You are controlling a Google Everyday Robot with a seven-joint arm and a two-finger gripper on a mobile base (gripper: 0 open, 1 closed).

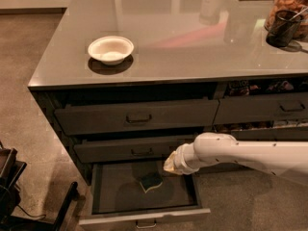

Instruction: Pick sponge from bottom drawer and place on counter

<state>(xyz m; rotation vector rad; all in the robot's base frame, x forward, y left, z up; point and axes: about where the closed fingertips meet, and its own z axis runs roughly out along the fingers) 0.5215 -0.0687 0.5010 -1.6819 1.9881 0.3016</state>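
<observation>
The sponge (pixel 151 182), dark green on top with a pale yellow layer, lies flat in the middle of the bottom drawer (pixel 144 217), which is pulled open. My gripper (pixel 169 166) is at the end of the white arm (pixel 240 154) that reaches in from the right. It hangs just above and to the right of the sponge, over the drawer's back right part, apart from the sponge. The glossy grey counter (pixel 192 42) spans the top of the cabinet.
A white bowl (pixel 110 49) sits on the counter's front left. A dark cup (pixel 283 29) and a jar stand at the back right. Two closed dark drawers (pixel 139 117) are above the open one. Black equipment (pixel 9 182) stands on the floor at left.
</observation>
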